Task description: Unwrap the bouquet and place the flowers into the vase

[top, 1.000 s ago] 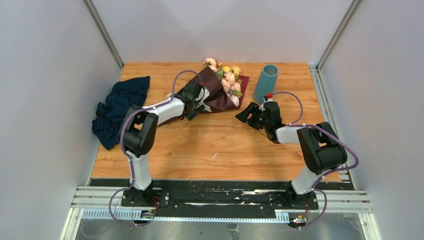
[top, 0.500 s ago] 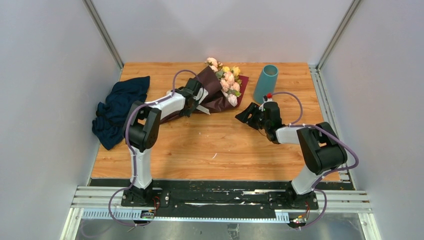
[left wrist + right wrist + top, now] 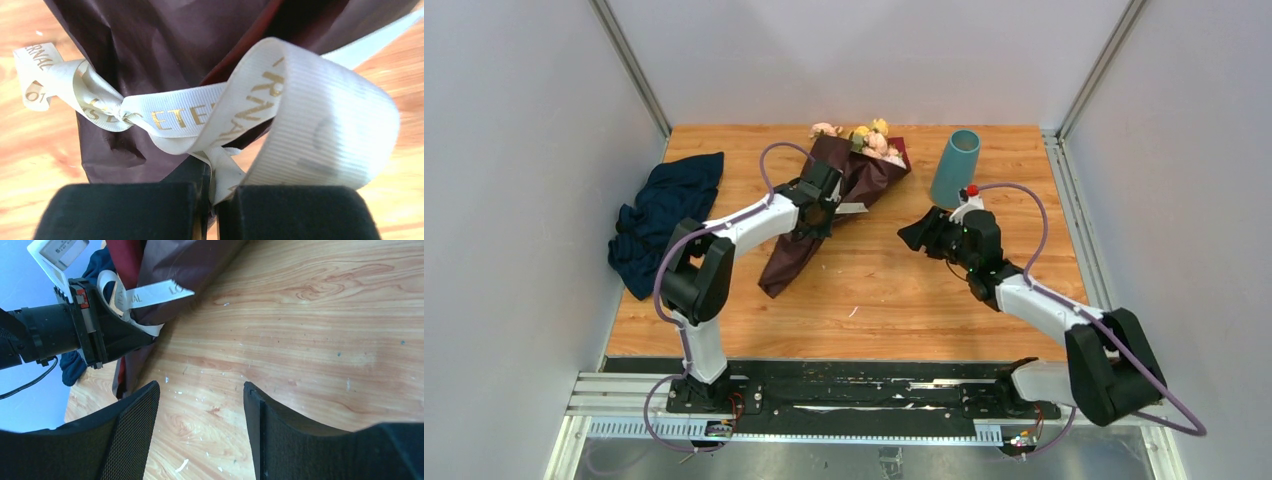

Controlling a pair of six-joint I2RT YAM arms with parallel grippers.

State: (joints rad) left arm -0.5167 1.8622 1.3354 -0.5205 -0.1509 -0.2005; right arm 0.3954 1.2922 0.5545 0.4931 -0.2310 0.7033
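Note:
The bouquet (image 3: pixel 856 172) lies at the back middle of the table, its dark maroon paper trailing toward the near left. The flowers (image 3: pixel 864 135), pink and yellow blooms, poke out of its far end. A beige ribbon bow (image 3: pixel 210 117) with gold lettering wraps the paper (image 3: pixel 165 45). My left gripper (image 3: pixel 214 200) is shut on a strand of that ribbon, right at the bouquet's waist (image 3: pixel 824 200). The teal vase (image 3: pixel 954 168) stands upright to the right of the bouquet. My right gripper (image 3: pixel 200 405) (image 3: pixel 916 235) hovers open over bare wood, just right of the bouquet, holding nothing.
A crumpled dark navy cloth (image 3: pixel 659 215) lies at the table's left edge. Grey walls close in the left, back and right sides. A ribbon tail (image 3: pixel 155 292) sticks out toward my right gripper. Small white flecks dot the wood.
My left gripper went from open to shut on the ribbon. The bouquet swung round, blooms toward the back, wrap tail trailing nearer. The right arm rose and its jaws narrowed slightly.

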